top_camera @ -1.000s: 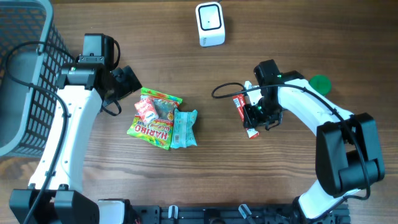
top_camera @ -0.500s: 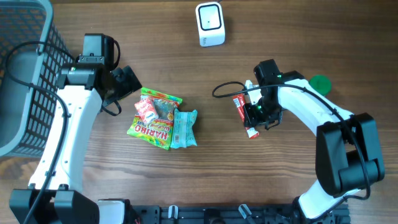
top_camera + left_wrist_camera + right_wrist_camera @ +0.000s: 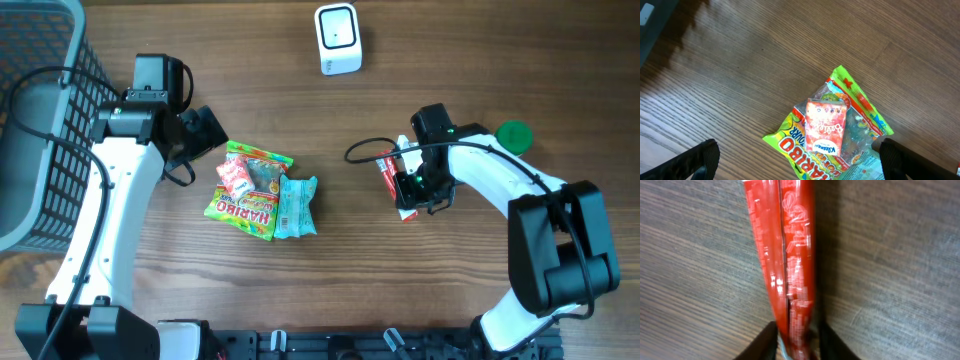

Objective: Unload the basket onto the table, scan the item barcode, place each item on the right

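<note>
Well, from the overhead view the job looks only just begun. The white scanner (image 3: pixel 337 38) stands at the far edge of the table (image 3: pixel 450 300). The red packet (image 3: pixel 388 172) is down on the right side, well apart from the scanner. The right gripper (image 3: pixel 412 188) is right on top of the packet. The left gripper (image 3: pixel 212 133) hangs wide open with nothing in it, just beside the pile of snacks (image 3: pixel 255 190). A basket (image 3: pixel 40 60) sits at the far left. A green round thing (image 3: pixel 514 134) lies near the right arm.

Next, the left wrist view looks down on the pile. A small pink pack (image 3: pixel 825 125) lies on top of a Haribo bag (image 3: pixel 790 147). The two dark fingers (image 3: pixel 702 160) show only at the bottom corners, far apart, and they touch nothing. So this arm has no part in the job right now.

Last, the right wrist view shows the red packet up close, standing on its thin edge. One finger sits on each side of its near end, and both seem to press on it. So the right gripper is nearly closed and pinches the packet. I cannot tell how tight the hold is, or if the packet is off the wood. No barcode shows in this view.

I think the picking up is about done. The carry to the scanner, turning the barcode to face it, and the scan itself are all left to do.
</note>
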{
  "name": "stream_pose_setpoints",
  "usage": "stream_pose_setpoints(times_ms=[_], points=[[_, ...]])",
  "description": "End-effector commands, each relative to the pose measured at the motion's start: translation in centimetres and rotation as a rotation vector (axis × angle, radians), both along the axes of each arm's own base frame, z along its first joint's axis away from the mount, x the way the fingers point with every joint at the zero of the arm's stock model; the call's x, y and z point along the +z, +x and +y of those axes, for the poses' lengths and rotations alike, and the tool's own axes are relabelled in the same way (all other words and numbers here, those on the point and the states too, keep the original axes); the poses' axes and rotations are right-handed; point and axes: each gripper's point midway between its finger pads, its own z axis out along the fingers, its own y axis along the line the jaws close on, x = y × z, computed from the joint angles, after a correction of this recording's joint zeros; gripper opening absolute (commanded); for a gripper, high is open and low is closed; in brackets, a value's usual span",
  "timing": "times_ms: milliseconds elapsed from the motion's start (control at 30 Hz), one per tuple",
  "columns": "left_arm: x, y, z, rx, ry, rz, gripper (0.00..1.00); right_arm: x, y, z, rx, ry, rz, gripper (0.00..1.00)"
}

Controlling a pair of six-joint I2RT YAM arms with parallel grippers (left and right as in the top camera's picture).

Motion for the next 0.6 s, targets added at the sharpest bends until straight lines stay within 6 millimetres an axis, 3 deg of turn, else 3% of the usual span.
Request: stream_pose_setpoints(times_ms=[0,133,233,400,567], points=[[-0.2,0.1,0.3,-0.004,0.009,0.005,1.0,-0.5,-0.4,-0.3,0.024,-0.002,0.007,0.04],[-0.2,0.1,0.3,-0.004,0.009,0.005,1.0,0.2,-0.7,1.0,0.119,0.085,-0.006,0.04],[-0.2,0.1,0.3,-0.004,0.009,0.005,1.0,2.3,-0.8,2.4,0.178,0.179,-0.05,0.04],[-0.2,0.1,0.3,-0.004,0.009,0.005,1.0,8.5,-1.0,3.7,0.237,0.294,-0.209,0.04],[-0.2,0.1,0.3,-0.004,0.009,0.005,1.0,14.9,-3.8,5.4,0.266,0.467,-0.293,0.04]])
